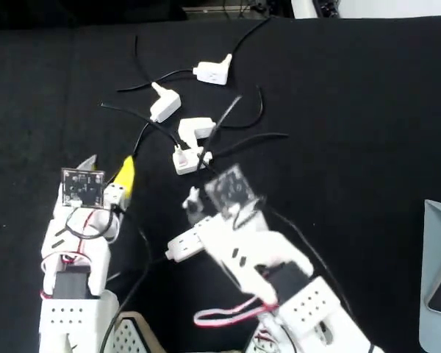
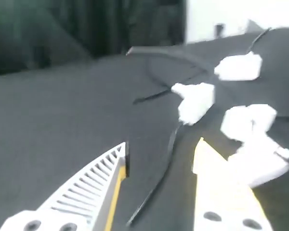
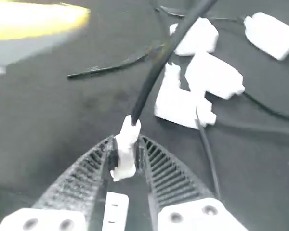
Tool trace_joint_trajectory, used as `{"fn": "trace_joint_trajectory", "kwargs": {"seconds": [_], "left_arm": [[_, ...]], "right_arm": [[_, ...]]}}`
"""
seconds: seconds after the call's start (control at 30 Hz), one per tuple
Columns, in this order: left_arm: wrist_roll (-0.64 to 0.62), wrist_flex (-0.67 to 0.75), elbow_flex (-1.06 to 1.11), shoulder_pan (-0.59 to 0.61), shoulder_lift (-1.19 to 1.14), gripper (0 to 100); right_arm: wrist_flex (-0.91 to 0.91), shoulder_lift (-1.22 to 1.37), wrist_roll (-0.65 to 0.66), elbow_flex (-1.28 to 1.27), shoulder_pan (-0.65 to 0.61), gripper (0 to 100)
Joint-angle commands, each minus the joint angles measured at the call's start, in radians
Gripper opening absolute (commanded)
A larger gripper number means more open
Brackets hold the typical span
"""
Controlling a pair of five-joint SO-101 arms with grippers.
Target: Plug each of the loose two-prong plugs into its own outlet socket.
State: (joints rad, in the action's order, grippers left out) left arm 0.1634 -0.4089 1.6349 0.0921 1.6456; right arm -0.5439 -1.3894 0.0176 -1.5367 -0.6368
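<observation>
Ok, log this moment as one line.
left gripper: open, over table | right gripper: shut on plug, black cord attached | other white connectors: on table

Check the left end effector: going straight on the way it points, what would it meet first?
Probably the black cable lying between the left end effector's open fingers, then the white plug beyond it; depth is unclear.
</observation>
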Motion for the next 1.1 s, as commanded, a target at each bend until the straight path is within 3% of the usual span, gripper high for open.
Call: {"fn": "trace_joint_trajectory", "kwargs": {"seconds": [0.0,0.33,0.73,0.83,1.07], "left_arm": [[-0.015,0.032,-0.042,-0.130,0.009,23],[0.026,-0.152,-0.154,-0.363,0.012,23],[0.049,-0.379,-0.272,-0.501,0.012,23],[0.041,-0.377,-0.274,-0.472,0.012,23],[-0.035,-0.385,-0.254,-0.211,0.012,23]], "right_arm": [[0.015,-0.248,0.021,-0.071,-0.091,1.1],[-0.241,-0.573,0.034,-0.110,-0.121,1.2],[-0.242,-0.565,0.058,-0.108,-0.120,1.2],[-0.250,-0.565,0.057,-0.108,-0.112,1.2],[-0.350,-0.564,0.063,-0.084,0.018,1.3]]}}
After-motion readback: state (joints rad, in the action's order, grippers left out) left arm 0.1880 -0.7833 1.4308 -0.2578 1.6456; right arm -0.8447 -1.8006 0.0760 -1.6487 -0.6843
